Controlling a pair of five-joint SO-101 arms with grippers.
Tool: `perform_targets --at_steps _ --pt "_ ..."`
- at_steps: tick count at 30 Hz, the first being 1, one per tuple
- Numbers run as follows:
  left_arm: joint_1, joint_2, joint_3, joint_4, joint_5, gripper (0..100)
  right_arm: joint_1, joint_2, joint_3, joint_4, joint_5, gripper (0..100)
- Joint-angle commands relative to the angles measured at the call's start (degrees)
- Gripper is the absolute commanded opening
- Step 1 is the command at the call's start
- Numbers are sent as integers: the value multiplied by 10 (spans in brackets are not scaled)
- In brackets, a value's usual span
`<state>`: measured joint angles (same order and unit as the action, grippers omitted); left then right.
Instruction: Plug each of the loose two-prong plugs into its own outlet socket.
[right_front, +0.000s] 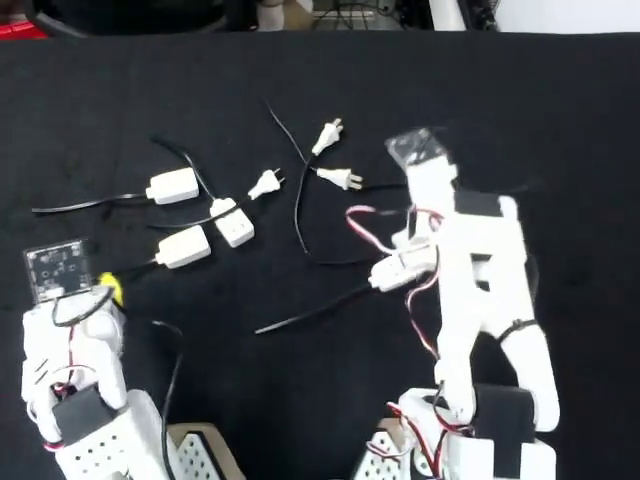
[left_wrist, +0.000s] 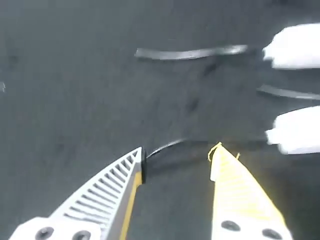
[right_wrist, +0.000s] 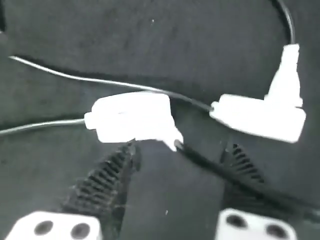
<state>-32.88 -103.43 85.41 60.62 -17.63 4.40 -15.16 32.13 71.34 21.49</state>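
Note:
Three loose white two-prong plugs (right_front: 265, 183) (right_front: 328, 135) (right_front: 345, 178) lie mid-table on black cables. White sockets (right_front: 172, 185) (right_front: 182, 246) (right_front: 235, 225) sit to their left. My left gripper (right_front: 107, 290) (left_wrist: 177, 149) hovers part-open at the near left, a black cable (left_wrist: 165, 146) curving past its tips and two sockets (left_wrist: 295, 45) (left_wrist: 297, 130) beyond. My right gripper (right_wrist: 180, 150) is open just short of a white socket (right_wrist: 132, 117). A second white block (right_wrist: 260, 117) with a plug-shaped piece (right_wrist: 285, 75) lies beside it. A black cable (right_wrist: 240, 180) crosses between the fingers.
The right arm (right_front: 480, 270) stands over the table's right-middle, with a white block (right_front: 400, 270) and its thin cable (right_front: 300, 318) under it. Black cables (right_front: 300, 215) loop across the black cloth (right_front: 560, 120). Clutter lines the far edge.

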Motion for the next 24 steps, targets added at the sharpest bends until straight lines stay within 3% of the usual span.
perform_targets --at_steps 1,10,18,24 --pt "102 59 -89 18 13 229 -22 -7 -100 78 -31 181" --pt "255 488 -298 -29 14 229 -91 -5 -132 140 -109 163" --pt "263 828 -501 -50 -191 229 -92 -5 -53 62 -111 163" --pt "266 1008 -622 -49 -262 229 -92 -5 -31 41 -108 163"
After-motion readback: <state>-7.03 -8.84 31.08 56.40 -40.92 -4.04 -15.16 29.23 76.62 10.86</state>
